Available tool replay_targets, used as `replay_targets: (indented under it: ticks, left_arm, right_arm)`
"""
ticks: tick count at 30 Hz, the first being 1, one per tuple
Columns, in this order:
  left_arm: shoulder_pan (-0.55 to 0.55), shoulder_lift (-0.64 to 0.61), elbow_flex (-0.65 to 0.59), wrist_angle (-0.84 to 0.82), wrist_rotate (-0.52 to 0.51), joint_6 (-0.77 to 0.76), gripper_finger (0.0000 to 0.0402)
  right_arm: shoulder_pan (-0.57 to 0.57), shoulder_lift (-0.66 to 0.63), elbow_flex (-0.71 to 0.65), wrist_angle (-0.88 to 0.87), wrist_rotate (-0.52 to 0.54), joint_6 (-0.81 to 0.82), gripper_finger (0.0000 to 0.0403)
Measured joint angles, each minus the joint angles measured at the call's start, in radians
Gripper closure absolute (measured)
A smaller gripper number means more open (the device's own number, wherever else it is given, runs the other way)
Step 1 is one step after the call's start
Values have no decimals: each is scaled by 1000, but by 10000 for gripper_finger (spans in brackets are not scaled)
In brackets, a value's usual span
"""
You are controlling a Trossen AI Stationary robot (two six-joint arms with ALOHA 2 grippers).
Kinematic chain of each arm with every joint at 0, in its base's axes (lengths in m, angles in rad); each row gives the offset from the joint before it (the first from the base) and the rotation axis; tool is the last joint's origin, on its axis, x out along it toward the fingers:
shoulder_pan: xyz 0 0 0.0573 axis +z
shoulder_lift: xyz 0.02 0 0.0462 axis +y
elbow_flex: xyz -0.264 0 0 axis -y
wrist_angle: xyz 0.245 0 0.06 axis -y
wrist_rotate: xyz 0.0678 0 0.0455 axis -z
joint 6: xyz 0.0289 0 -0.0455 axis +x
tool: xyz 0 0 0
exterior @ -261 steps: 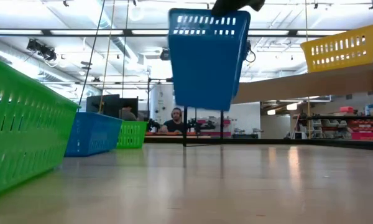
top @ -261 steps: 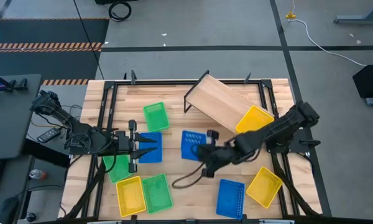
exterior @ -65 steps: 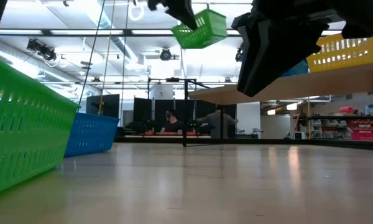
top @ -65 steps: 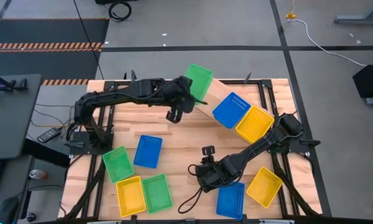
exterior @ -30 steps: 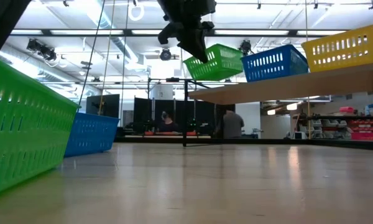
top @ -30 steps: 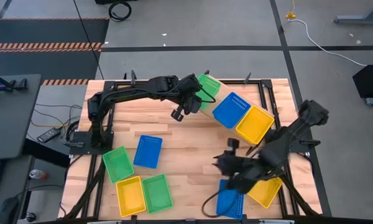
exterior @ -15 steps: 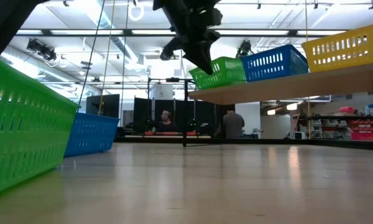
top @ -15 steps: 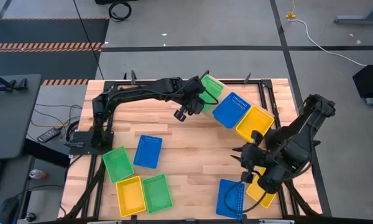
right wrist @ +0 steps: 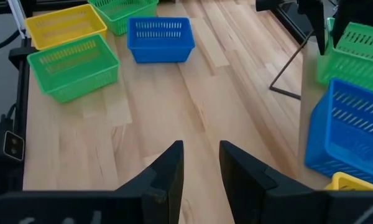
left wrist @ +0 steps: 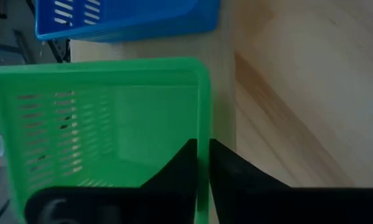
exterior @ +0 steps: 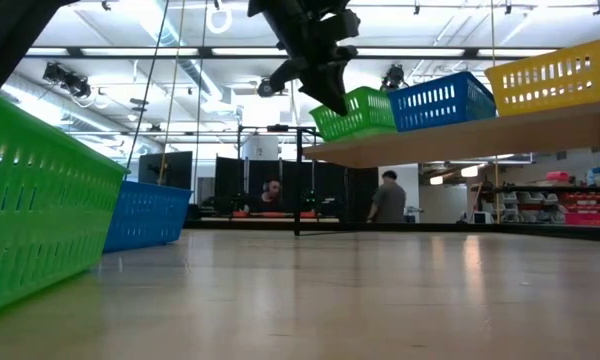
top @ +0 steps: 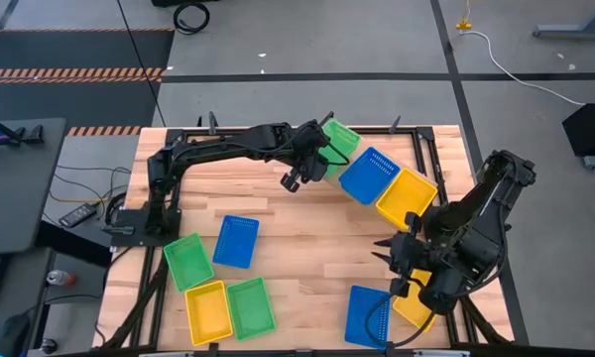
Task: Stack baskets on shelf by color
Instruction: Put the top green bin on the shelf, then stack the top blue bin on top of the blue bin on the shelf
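Observation:
The shelf (top: 320,176) (exterior: 460,135) carries three baskets in a row: green (top: 340,138) at its far-left end, then blue (top: 369,176), then yellow (top: 407,195). My left gripper (top: 320,159) (left wrist: 203,163) is shut on that green basket (exterior: 356,112) (left wrist: 105,118), whose bottom lies on the board. My right gripper (top: 387,266) (right wrist: 201,158) is open and hovers above the table's near-right part, touching nothing. It faces left, just beyond a blue basket (top: 367,315) and a yellow one (top: 415,308). My left gripper pinches the green basket's side wall (left wrist: 203,118), the one facing the table's left, with one finger inside the basket and one outside. The fingers (exterior: 330,92) slant down at it from above and from the left. The basket sits on the shelf's end beside the blue one.
Several baskets lie on the table's near-left part: green (top: 188,261), blue (top: 236,240), yellow (top: 206,310) and green (top: 251,305). Bare wood lies in the table's middle between them and the right gripper. The shelf stands on thin black legs (exterior: 297,190). People stand in the room behind.
My left gripper has moved well to the right and down, setting the tilted green basket onto the shelf's end next to the blue one, and still grips it. My right gripper has drawn back from above the table's middle toward the table's right edge and has turned.

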Motion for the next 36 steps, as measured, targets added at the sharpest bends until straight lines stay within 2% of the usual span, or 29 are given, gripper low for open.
replay_targets:
  ticks: [13,21,25,33,36]
  left_arm:
    - [-2,-2,0,37,-88,-49,308]
    - [-8,-2,0,20,-96,-76,305]
    - [-13,-7,0,19,-159,-76,307]
    - [-34,-61,0,0,-177,-186,285]
    - [-59,-98,0,-1,-225,-201,271]
  right_arm:
    - [0,0,0,2,-2,0,294]
    - [0,0,0,2,-4,0,294]
    - [0,1,0,2,-10,0,294]
    - [0,1,0,1,6,-3,294]
    - [0,1,0,-2,13,-3,294]
